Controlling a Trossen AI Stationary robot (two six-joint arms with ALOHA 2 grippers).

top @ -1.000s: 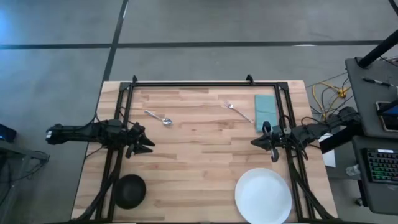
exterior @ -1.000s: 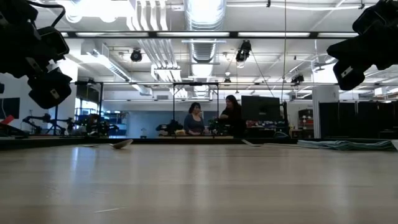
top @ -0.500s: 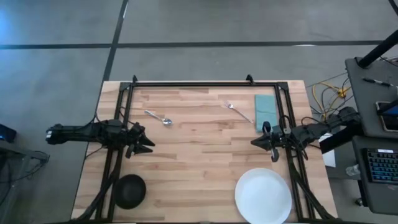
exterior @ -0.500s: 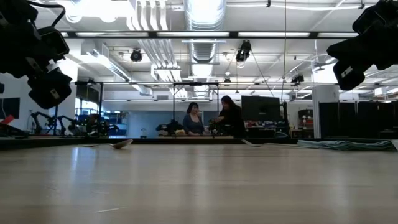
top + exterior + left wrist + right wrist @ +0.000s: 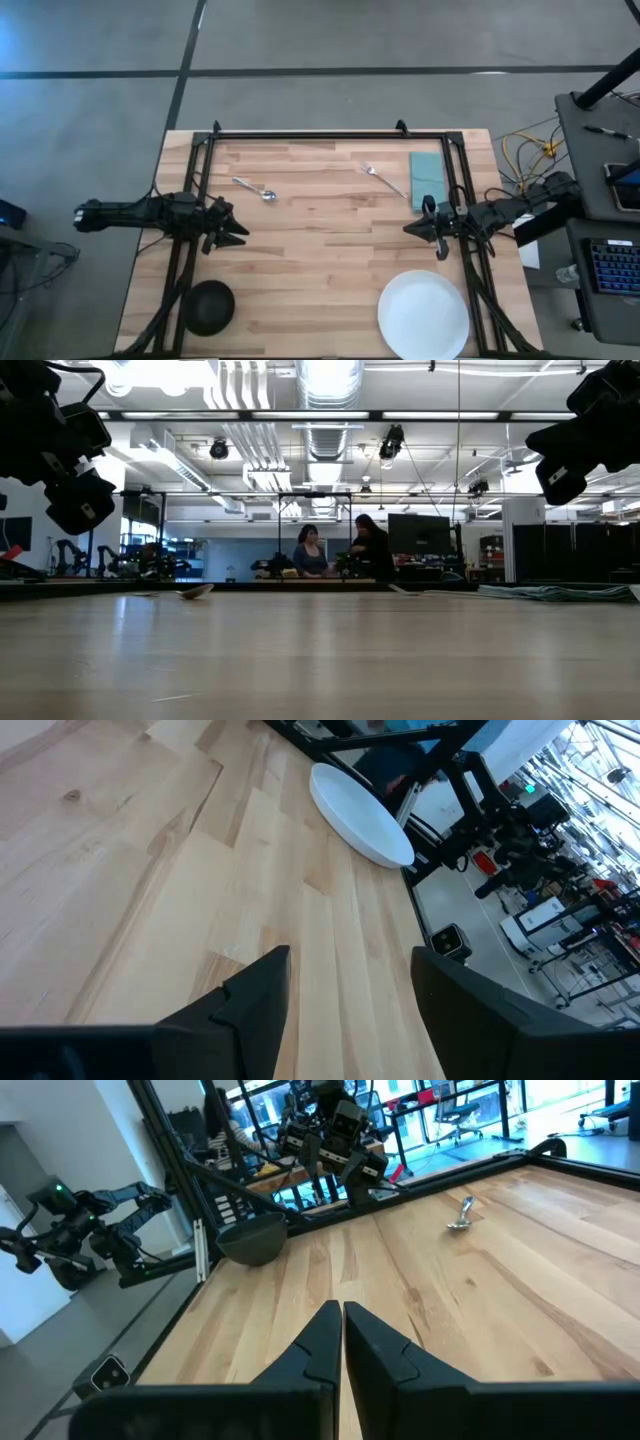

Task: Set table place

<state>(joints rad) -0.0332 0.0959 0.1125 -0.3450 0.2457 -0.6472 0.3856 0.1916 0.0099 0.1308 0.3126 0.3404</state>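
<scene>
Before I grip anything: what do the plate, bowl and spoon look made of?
Plate: smooth glossy white, probably ceramic or melamine. Bowl: black with a dull sheen, plastic or glazed ceramic; I cannot tell which. Spoon: thin, silver and reflective, so probably metal.

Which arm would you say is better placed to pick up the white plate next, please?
Probably the right. Its pincer hovers above the table just beyond the white plate on the same side, shut and holding nothing. The left pincer, open, sits across the table, nearer the black bowl.
</scene>
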